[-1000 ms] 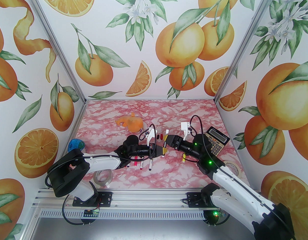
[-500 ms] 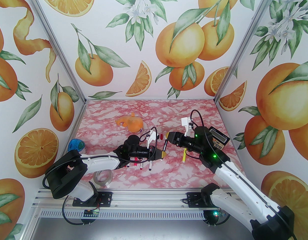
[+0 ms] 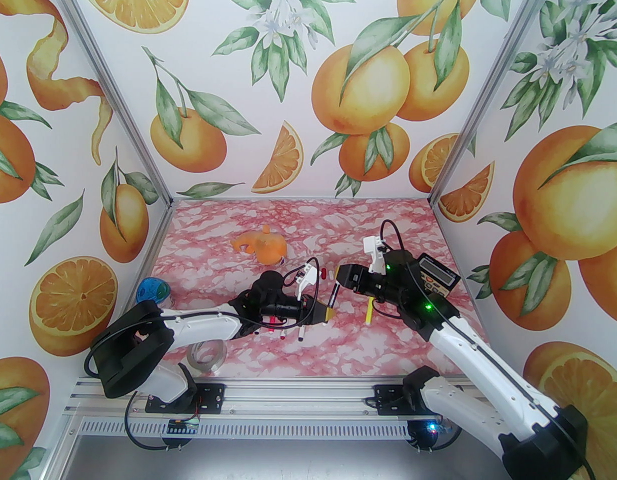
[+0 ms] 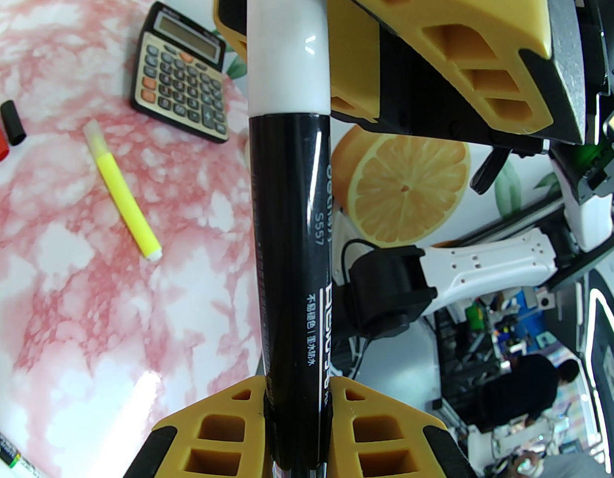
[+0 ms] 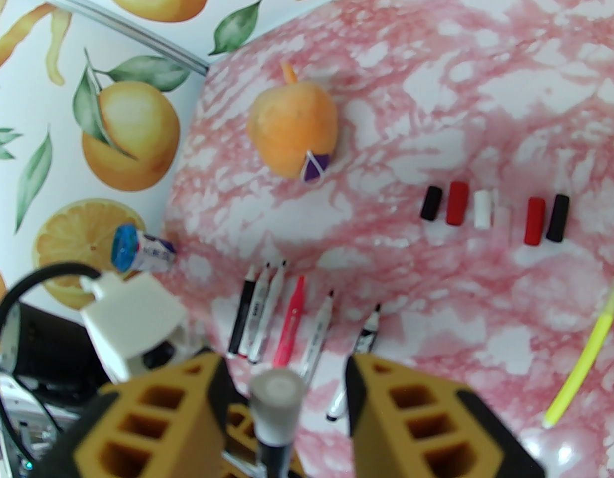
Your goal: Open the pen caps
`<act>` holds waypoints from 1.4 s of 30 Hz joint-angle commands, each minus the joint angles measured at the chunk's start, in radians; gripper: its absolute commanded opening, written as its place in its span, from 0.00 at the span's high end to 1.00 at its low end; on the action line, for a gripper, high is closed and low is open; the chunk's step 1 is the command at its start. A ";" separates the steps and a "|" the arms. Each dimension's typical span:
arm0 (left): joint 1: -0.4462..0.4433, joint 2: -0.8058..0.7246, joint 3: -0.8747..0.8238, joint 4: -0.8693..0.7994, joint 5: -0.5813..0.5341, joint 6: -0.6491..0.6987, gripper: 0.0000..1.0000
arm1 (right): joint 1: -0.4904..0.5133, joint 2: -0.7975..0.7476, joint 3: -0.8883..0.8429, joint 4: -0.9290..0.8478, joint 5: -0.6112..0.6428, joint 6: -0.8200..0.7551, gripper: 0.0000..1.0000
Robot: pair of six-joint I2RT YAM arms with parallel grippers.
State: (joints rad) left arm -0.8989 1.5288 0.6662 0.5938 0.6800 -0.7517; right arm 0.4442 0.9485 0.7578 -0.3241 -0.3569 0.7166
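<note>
My left gripper (image 3: 327,313) is shut on a black pen (image 4: 289,247), holding its lower barrel so the pen points up and away. The pen's white cap (image 4: 287,43) sits on its far end. My right gripper (image 3: 339,275) is open, with its yellow fingers (image 5: 411,416) standing on either side of that cap (image 5: 277,391) with gaps. Several loose pen caps (image 5: 457,203) in black, red and white lie in a row on the table. Several uncapped pens (image 5: 267,311) lie side by side below them. A yellow pen (image 3: 369,312) lies apart to the right.
A calculator (image 3: 436,280) lies at the right behind the right wrist. An orange plush toy (image 3: 263,247) sits toward the back. A clear tape roll (image 3: 206,355) is near the left arm's base, and a small tub with a blue lid (image 3: 152,290) is by the left wall.
The two grippers have drawn apart: the left one moved nearer and lower with the pen, the right one shifted slightly back and right, so more of the black barrel shows between them.
</note>
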 commanded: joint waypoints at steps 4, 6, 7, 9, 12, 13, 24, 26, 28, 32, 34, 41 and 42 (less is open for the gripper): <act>-0.012 -0.003 0.049 0.003 0.008 0.017 0.86 | -0.001 0.033 0.025 0.035 -0.054 0.021 0.55; -0.014 0.002 0.052 0.003 0.012 0.017 0.86 | 0.000 0.036 0.023 0.039 -0.052 0.023 0.55; -0.015 0.003 0.053 0.003 0.012 0.017 0.86 | 0.000 0.037 0.020 0.042 -0.048 0.023 0.56; -0.017 0.005 0.052 0.001 0.012 0.018 0.86 | -0.001 0.032 0.020 0.045 -0.043 0.024 0.57; -0.020 0.010 0.055 -0.004 0.012 0.020 0.86 | 0.000 0.029 0.023 0.045 -0.033 0.024 0.58; -0.021 0.013 0.057 -0.008 0.013 0.020 0.86 | 0.001 0.028 0.025 0.044 -0.033 0.023 0.59; -0.029 0.024 0.058 -0.008 0.010 0.022 0.86 | 0.000 0.032 0.020 0.051 -0.042 0.026 0.74; -0.029 0.024 0.056 -0.008 0.009 0.020 0.86 | 0.000 0.033 0.019 0.053 -0.043 0.026 0.76; -0.029 0.024 0.058 -0.007 0.007 0.017 0.86 | 0.000 0.032 0.016 0.054 -0.042 0.027 0.80; -0.029 0.016 0.057 -0.004 -0.003 0.012 0.85 | 0.002 0.032 0.009 0.058 -0.040 0.029 0.85; -0.030 0.012 0.057 -0.001 -0.012 0.010 0.78 | 0.003 0.028 0.007 0.061 -0.039 0.033 0.86; -0.029 0.059 0.067 0.124 -0.003 -0.060 0.64 | 0.008 0.012 -0.017 0.118 -0.050 0.080 0.87; -0.028 0.069 0.069 0.143 -0.002 -0.068 0.64 | 0.009 0.012 -0.021 0.126 -0.054 0.086 0.87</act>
State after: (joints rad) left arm -0.9241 1.5703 0.7021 0.6453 0.6701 -0.7876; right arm 0.4446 0.9794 0.7521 -0.2546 -0.3908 0.7708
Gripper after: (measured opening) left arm 0.354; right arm 0.194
